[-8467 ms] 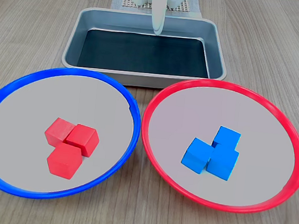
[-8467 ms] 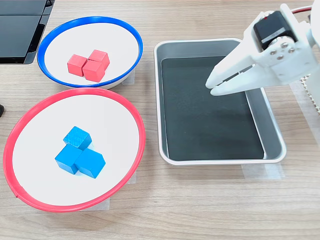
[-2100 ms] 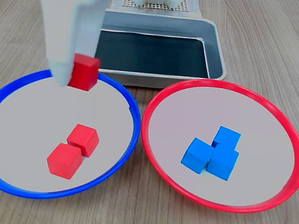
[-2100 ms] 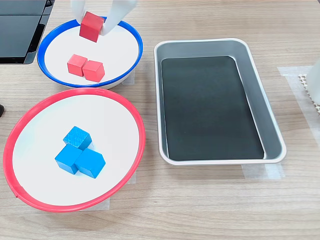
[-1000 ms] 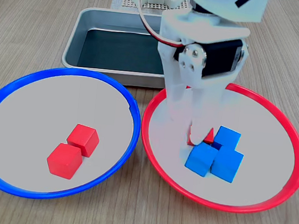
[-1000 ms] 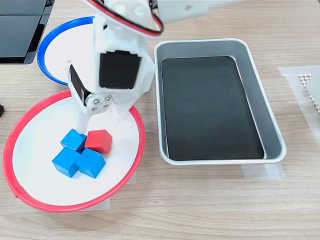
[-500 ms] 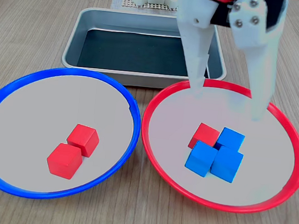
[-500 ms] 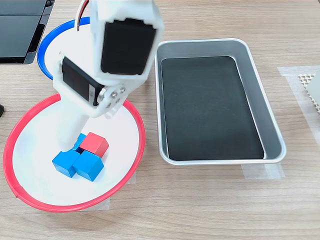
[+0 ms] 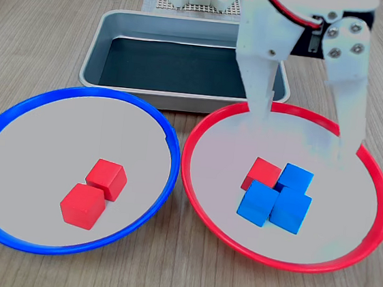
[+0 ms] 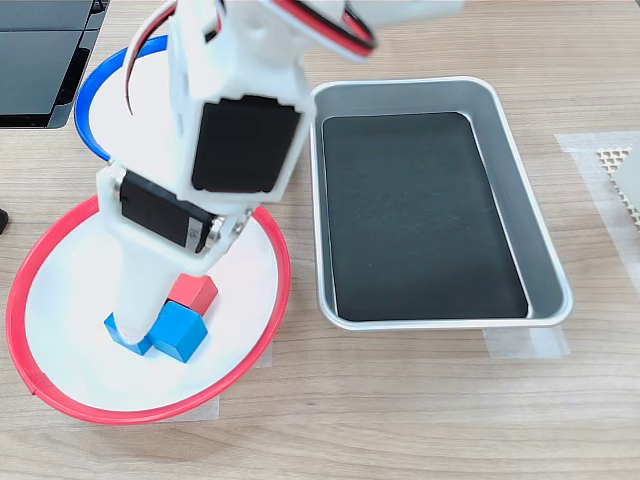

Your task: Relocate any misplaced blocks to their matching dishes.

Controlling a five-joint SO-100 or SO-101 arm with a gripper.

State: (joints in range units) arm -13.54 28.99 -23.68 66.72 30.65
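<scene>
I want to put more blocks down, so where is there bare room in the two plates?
Blue-rimmed plate: bare all around its two red cubes. Red-rimmed plate: crowded mid-dish, red cube against blue cubes, open pincer overhead; bare near its rim.

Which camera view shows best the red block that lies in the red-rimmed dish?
The first exterior view: the red block lies fully uncovered in the red-rimmed dish, touching the blue blocks. In the second exterior view the arm covers part of it, so only a piece of the red block shows.

white plastic arm point(image 10: 235, 60), black servos, red-black cables.
</scene>
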